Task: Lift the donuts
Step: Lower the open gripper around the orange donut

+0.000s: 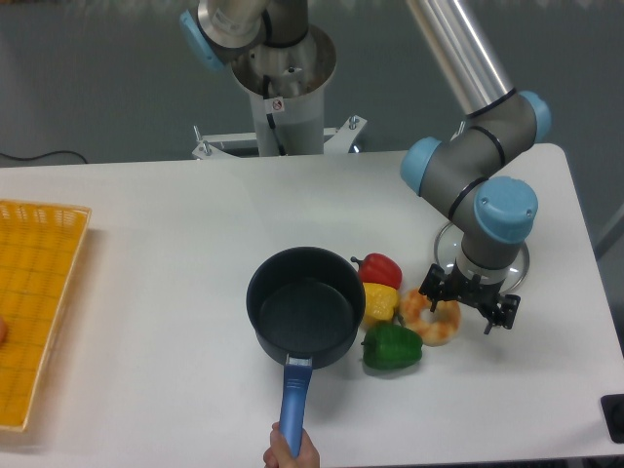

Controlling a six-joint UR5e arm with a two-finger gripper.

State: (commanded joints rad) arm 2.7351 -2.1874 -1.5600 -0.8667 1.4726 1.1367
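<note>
Here the table [146, 234] carries a pot [304, 307] flanked by red [380, 268], yellow [380, 302] and green [392, 346] peppers. The donut [431, 318] lies just right of them, still on the table. The pincer [468, 297] hangs low, touching or just over it; its jaws are wide open, so lifting remains.

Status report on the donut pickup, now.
Gripper low over the donut, jaws wide open. Donut on table, touching green pepper. Yellow pepper close by.
</note>
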